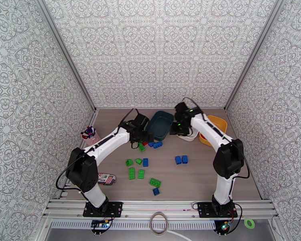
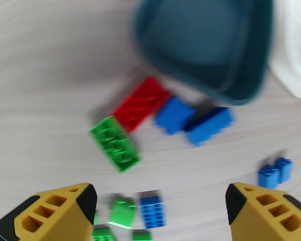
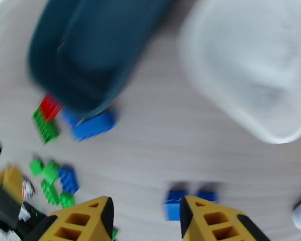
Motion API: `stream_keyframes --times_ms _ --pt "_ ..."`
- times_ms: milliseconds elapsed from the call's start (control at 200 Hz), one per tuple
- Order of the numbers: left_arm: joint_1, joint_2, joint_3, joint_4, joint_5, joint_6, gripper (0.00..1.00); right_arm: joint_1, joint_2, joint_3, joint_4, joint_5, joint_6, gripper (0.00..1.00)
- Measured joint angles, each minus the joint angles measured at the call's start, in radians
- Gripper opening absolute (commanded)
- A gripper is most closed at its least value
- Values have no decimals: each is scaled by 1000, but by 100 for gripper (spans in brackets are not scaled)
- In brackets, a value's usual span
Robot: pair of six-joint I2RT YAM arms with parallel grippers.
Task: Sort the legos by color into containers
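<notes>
Several green, blue and red legos lie loose on the wooden table: a green brick [image 1: 142, 147] [image 2: 115, 143], a red brick [image 2: 140, 103] and blue bricks [image 1: 156, 144] [image 2: 208, 125] beside the dark teal bin [image 1: 160, 125] [image 2: 206, 45] [image 3: 90, 49], and a blue pair [image 1: 181, 159] [image 3: 174, 203] further right. The white bin [image 1: 189, 137] [image 3: 255, 69] and the yellow bin [image 1: 216, 123] stand to the right. My left gripper [image 1: 143, 138] [image 2: 160, 213] hangs open above the red and green bricks, holding nothing. My right gripper [image 1: 178, 131] [image 3: 146, 221] hovers open between the teal and white bins with nothing between its fingers.
More green bricks [image 1: 131, 173] and blue ones [image 1: 156, 191] lie toward the near edge. A pink cup of pens [image 1: 89, 134] stands at the left wall, and a white printed pouch [image 1: 106, 179] lies by the left arm's base. Patterned walls close in three sides.
</notes>
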Motion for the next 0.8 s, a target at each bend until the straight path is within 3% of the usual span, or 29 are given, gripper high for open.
stream_keyframes --times_ms 215,515,800 --pt "40 10 -37 -2 -2 12 88 105 35 -29 30 -6 16 43" --pt "49 36 -44 -1 -3 54 88 106 38 -131 49 10 39 31" --pt "53 66 -41 13 1 98 87 78 94 -117 52 36 72 29"
